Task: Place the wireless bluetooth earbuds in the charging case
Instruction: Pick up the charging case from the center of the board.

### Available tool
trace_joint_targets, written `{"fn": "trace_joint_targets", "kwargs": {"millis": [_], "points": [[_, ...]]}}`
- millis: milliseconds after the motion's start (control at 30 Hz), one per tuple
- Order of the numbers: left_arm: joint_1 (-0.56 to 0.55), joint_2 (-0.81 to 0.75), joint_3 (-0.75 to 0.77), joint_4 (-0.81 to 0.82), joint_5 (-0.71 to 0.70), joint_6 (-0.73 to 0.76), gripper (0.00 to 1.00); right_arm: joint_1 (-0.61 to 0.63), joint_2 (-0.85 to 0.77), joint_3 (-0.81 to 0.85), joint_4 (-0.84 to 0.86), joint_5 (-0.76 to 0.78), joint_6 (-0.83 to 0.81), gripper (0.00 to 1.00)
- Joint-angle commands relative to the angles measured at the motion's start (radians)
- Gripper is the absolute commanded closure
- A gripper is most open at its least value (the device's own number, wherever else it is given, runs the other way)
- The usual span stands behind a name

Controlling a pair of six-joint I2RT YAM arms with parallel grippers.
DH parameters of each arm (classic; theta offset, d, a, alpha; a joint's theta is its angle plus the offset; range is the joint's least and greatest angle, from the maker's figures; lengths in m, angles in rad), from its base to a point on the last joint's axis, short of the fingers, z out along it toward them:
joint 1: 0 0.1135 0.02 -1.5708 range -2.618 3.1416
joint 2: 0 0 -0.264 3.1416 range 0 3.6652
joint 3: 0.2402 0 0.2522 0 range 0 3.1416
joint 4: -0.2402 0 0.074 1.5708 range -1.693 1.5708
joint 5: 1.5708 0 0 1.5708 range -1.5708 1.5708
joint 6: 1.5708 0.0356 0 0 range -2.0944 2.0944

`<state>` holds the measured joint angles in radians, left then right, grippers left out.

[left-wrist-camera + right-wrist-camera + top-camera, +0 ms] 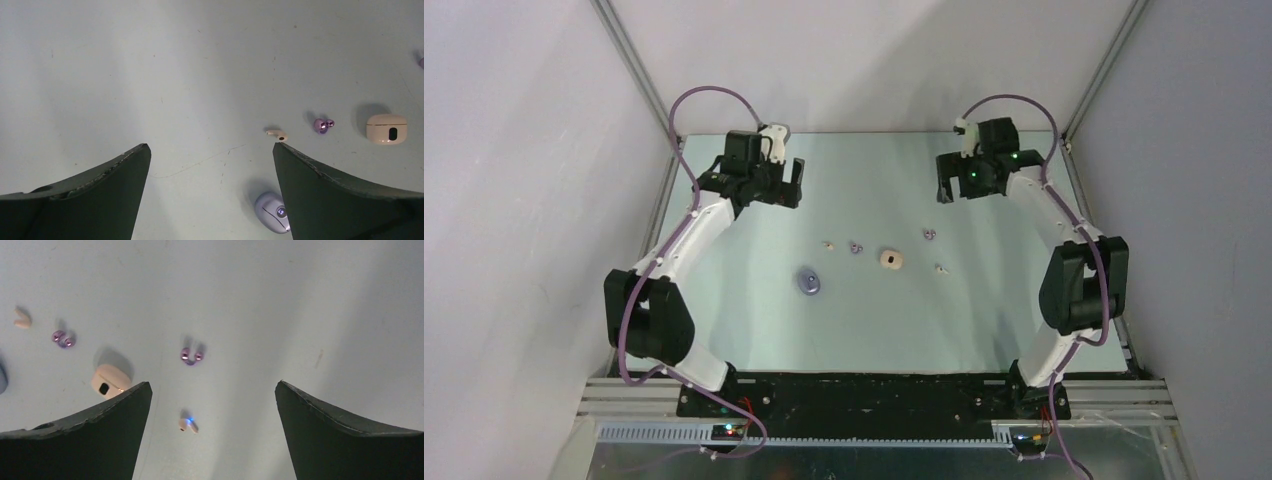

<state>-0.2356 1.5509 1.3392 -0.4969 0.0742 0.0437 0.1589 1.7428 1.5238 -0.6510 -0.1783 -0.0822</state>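
Left gripper [210,145] and right gripper [213,383] both hang above the pale grey-green surface [754,330], jaws fully apart, nothing between them. All task items lie loose on the surface, between the two grippers and back toward the arm bases; none is touched. Nearest the left gripper is a small cream-white stemmed earbud [277,134], lying off that gripper's inner finger on the side of the right arm. Its long axis runs roughly parallel to the line joining the fingertips, so in my judgement a grasp across the stem calls for a wrist turn. Further out the same way lie a glossy purple two-lobed earbud [323,125] and then a cream-white pebble-shaped charging case [386,129]. A lilac pebble-shaped charging case [272,212] sits back toward the bases from the inner finger. The right gripper is the nearer one to the other pair. In its wrist view a second purple earbud [191,356] lies just ahead of the fingertips, lobes side by side. A second cream-white earbud [187,425], showing a blue light, lies between the fingers, its axis oblique. Both cases appear lidded and shut. No earbud is seen in either, and the interiors are not visible. Assessment: no insertion is made yet; each arm is best placed for its own near pair, and a case must be opened first.
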Motion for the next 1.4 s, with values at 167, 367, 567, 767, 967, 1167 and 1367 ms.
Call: {"fn": "trace_joint_targets", "kwargs": {"millis": [167, 367, 567, 767, 967, 1167, 1367], "points": [[0.004, -0.049, -0.009, 0.008, 0.056, -0.013, 0.02, 0.179, 0.055, 0.072, -0.014, -0.182, -0.218, 0.12], [0.004, -0.114, -0.07, -0.001, 0.098, -0.001, 0.05, 0.298, 0.081, 0.016, -0.017, -0.196, -0.277, 0.25], [0.004, -0.183, -0.145, 0.011, 0.077, -0.026, 0.05, 0.379, 0.073, -0.08, 0.04, -0.078, -0.263, 0.27], [0.004, -0.186, -0.168, 0.012, 0.064, -0.038, 0.05, 0.406, 0.078, -0.112, 0.032, -0.073, -0.333, 0.23], [0.003, -0.213, -0.178, 0.016, 0.058, -0.037, 0.04, 0.38, 0.103, -0.112, -0.04, -0.181, -0.596, 0.24], [0.004, -0.209, -0.181, 0.018, 0.06, -0.038, 0.04, 0.375, 0.121, -0.118, -0.062, -0.244, -0.735, 0.25], [0.004, -0.191, -0.154, 0.001, 0.056, -0.066, 0.04, 0.398, 0.145, -0.121, -0.058, -0.213, -0.718, 0.14]]}}
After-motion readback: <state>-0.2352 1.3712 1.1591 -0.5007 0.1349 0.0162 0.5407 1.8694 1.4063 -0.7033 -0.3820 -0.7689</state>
